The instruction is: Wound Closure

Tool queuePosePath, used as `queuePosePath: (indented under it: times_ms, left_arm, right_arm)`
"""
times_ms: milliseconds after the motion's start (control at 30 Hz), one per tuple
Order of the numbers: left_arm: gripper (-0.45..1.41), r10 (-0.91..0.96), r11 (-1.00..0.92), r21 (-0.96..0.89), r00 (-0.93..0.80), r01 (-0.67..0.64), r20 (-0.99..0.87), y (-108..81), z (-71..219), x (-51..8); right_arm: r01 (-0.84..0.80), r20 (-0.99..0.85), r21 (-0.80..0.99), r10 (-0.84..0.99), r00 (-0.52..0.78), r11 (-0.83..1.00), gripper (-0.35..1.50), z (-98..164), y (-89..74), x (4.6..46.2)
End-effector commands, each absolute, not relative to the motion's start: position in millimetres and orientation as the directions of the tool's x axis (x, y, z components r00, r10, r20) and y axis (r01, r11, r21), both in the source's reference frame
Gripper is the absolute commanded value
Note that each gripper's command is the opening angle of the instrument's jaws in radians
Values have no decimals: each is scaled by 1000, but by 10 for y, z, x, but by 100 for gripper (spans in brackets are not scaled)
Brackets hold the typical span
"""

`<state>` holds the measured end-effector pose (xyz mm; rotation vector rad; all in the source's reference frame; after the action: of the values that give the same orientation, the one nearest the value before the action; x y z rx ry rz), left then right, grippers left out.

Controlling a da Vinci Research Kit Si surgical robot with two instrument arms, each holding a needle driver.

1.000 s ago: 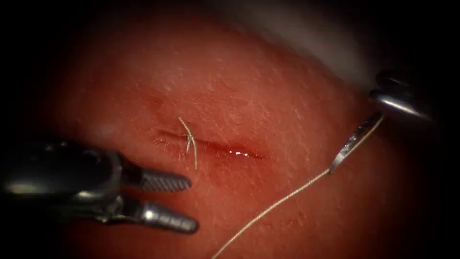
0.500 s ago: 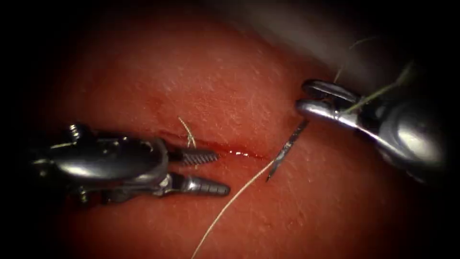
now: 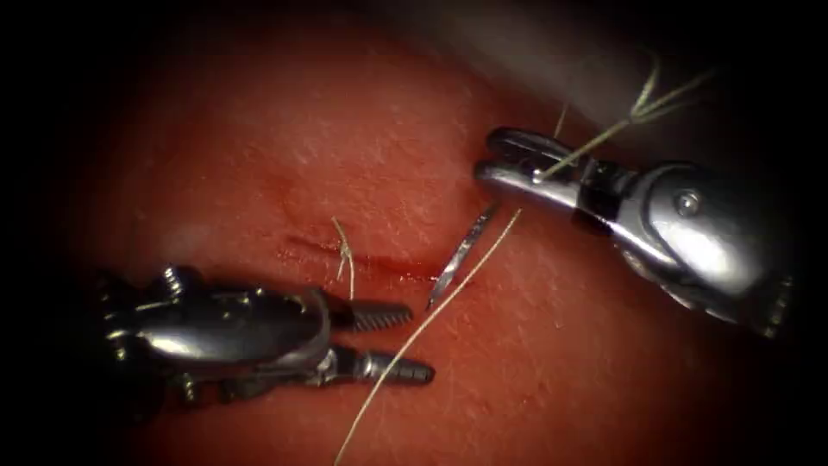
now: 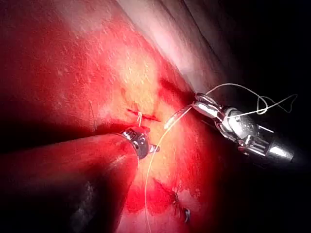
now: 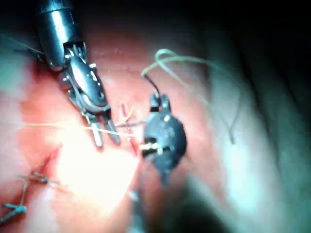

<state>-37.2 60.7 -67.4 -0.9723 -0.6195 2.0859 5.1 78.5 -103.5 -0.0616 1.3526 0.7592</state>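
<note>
The left arm's tool (image 5: pixel 104 136) hangs over the tissue (image 5: pixel 73 165) with its two jaws parted and nothing between them. A thread (image 5: pixel 58 126) runs across the tissue beside those jaws. The right arm's tool (image 5: pixel 148 145) stands close by, apparently gripping the needle (image 5: pixel 146 144). Stitched thread ends (image 5: pixel 22 196) lie apart.

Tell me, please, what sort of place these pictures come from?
Probably a surgical training bench: two steel needle drivers, left empty, right gripping a curved steel needle by its rear, its tip beside the cut in reddish pork tissue.
</note>
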Motion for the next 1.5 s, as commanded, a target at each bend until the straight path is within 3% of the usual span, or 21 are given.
queuePosePath:
  times_ms: [33, 167, 700, 1500]
  left_arm:
    - [46, 784, -610, -673, -443, -418, -435, 603, -669, -375]
    - [46, 782, -611, -674, -449, -416, -431, 598, -670, -374]
    - [47, 780, -613, -669, -452, -420, -432, 593, -667, -374]
    - [46, 778, -616, -670, -455, -414, -433, 597, -665, -367]
  right_arm:
    - [-512, -911, 341, 412, 29, 789, -35, -1027, 793, 61]
    - [-471, -965, 189, 252, 74, 862, -35, -1022, 810, 63]
    - [-402, -996, -12, 26, 87, 916, -35, -1023, 810, 94]
    - [-341, -984, -107, -50, 173, 934, -35, -1004, 796, 99]
